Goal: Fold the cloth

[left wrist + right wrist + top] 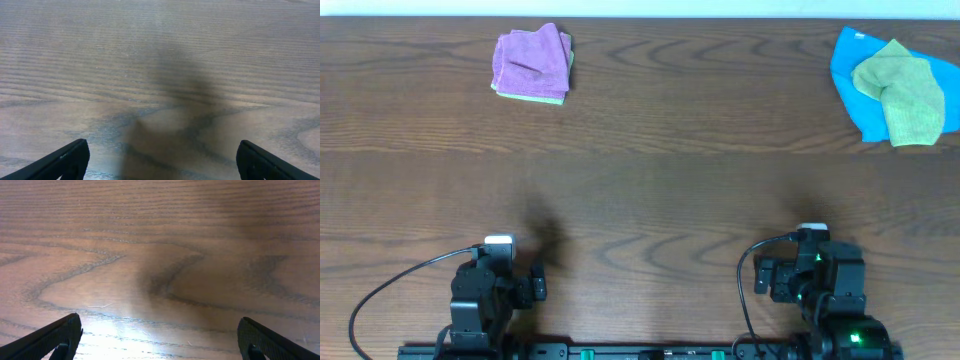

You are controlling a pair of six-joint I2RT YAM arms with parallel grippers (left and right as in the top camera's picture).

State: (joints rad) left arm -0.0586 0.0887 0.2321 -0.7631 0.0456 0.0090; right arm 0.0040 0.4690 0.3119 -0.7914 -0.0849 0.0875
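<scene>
Black fingertips sit in the bottom corners of each wrist view. The left gripper [160,162] and the right gripper [160,340] both have their jaws spread wide, with only bare wood grain between them. Both arms sit low at the near edge of the wooden table [650,190], well apart from every cloth.

At the far right corner a yellow-green cloth [905,90] lies rumpled and unfolded on top of a bright blue cloth [848,70]. The yellow-green one is broad at its far end and narrows to a tail pointing toward the near edge, so its long axis runs roughly far to near, tilted slightly rightward. The blue one spreads flat beneath it, with one corner pointing toward the near side, and its right part reaches the frame edge.

At the far left, a purple cloth [530,60] lies folded into a rough square, stacked on a light green cloth [558,98] that shows only along its near and right edges.
</scene>
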